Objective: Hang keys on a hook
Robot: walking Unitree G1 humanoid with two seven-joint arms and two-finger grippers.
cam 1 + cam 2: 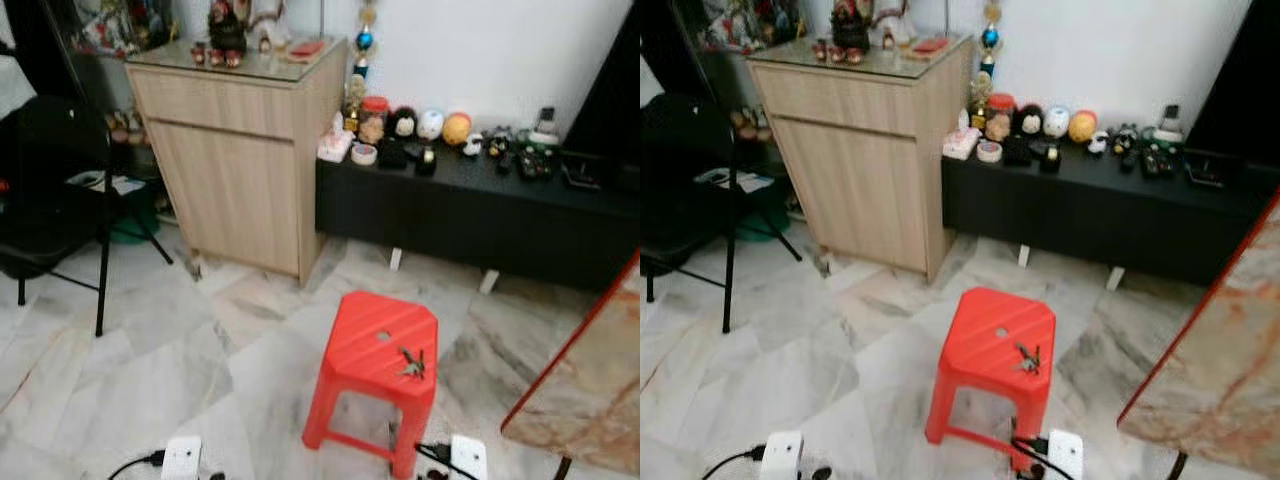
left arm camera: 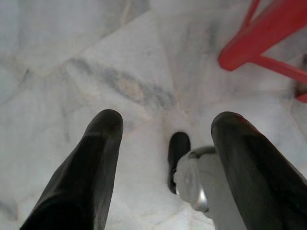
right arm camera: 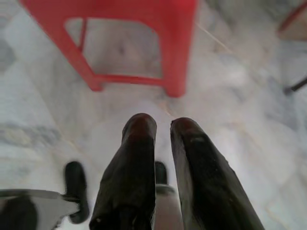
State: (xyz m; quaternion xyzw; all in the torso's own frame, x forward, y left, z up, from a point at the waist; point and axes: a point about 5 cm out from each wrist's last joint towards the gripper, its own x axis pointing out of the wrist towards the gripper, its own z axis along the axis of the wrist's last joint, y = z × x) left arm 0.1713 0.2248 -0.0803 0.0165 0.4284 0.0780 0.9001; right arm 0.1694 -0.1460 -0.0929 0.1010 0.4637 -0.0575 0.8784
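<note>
the keys [image 1: 412, 364] lie in a small dark bunch on top of the red stool [image 1: 372, 338], toward its right-hand edge and just beside the little hole in the seat, untouched by either arm. the left claw [image 2: 165, 132] hangs low beside the stool with its two fingers spread wide over the marble floor [image 1: 150, 370], nothing between them; the right claw [image 3: 162, 125] points down at the floor in front of the stool's legs, fingers nearly together and holding nothing. the step in hand looks to be the approach and pick-up, so i'd say the robot should square up to the stool first and stop close enough that the right arm can reach the seat without leaning. the claw would want to part its fingers before it comes down, then descend from straight above the bunch, closing across the ring rather than a single loose key. the seat is ribbed and slick, so a sideways nudge could slide the keys off the near edge. from here i can't make out any hook near the stool.
</note>
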